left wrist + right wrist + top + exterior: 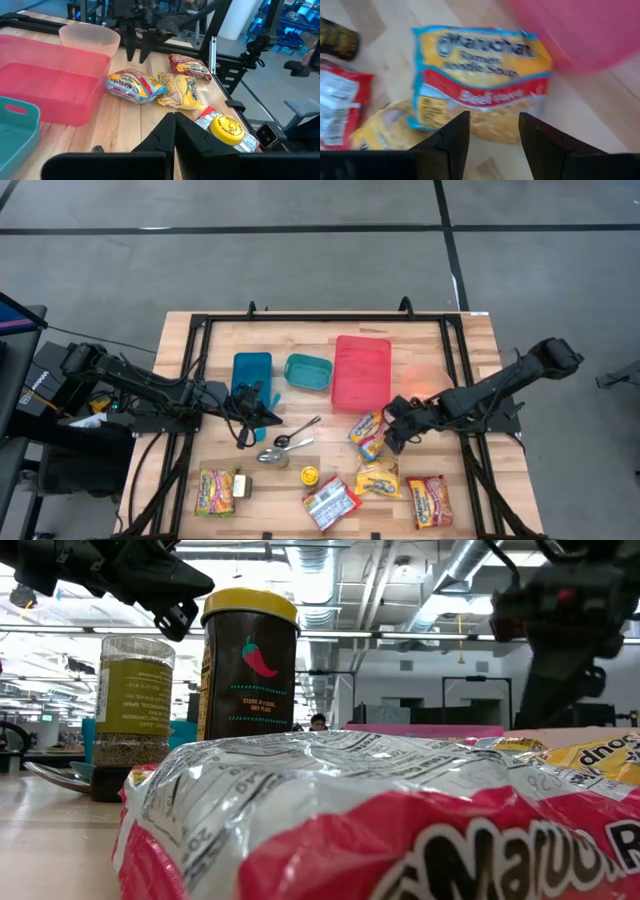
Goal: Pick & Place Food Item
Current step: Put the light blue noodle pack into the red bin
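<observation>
The right gripper [393,438], fingers spread, hovers beside the red tray [362,372] over the ramen packet [480,80], apparently approaching; next it must descend and pinch.

Ramen pack [367,433]: yellow wrapper, blue top edge, red band. Print reads "Maruchan Ramen Noodle Soup", "Beef flavor" [480,75]. Sealed, lying flat on wood table, tilted. Just beside red bin's near corner, between bin and second yellow pack. Also seen from left wrist [134,86], beside bin's wall.
</observation>
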Controlling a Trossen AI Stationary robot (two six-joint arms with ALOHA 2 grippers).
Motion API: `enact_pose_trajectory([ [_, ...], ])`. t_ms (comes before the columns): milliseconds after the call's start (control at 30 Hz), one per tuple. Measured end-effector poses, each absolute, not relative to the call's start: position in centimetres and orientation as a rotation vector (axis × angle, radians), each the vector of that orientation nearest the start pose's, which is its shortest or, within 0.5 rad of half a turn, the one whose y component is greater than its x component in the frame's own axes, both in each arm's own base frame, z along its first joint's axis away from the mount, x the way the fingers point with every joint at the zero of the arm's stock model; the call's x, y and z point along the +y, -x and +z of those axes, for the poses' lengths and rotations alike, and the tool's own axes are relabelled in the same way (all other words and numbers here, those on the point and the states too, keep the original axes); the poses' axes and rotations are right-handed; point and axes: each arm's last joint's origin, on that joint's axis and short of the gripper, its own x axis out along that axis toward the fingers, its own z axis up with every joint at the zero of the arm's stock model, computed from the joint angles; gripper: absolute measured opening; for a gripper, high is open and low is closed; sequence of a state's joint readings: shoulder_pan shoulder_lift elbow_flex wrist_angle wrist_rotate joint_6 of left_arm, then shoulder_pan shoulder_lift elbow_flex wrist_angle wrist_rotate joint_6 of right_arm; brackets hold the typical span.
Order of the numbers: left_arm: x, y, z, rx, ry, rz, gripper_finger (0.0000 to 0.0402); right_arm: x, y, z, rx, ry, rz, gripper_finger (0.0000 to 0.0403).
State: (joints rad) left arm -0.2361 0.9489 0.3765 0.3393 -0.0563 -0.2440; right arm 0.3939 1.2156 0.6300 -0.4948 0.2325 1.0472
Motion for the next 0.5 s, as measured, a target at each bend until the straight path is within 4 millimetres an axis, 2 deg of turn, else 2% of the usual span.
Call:
enact_pose_trajectory([
  [267, -4.5, -19.4, 21.3, 0.251, 0.208, -0.144, 0.0000, 6.8, -17.9, 16.3, 1.006, -0.665, -0.439, 0.0164],
  [500, -4.5, -19.4, 21.3, 0.251, 0.208, -0.145, 0.0000, 6.7, -17.3, 15.0, 1.037, -0.687, -0.425, 0.0164],
])
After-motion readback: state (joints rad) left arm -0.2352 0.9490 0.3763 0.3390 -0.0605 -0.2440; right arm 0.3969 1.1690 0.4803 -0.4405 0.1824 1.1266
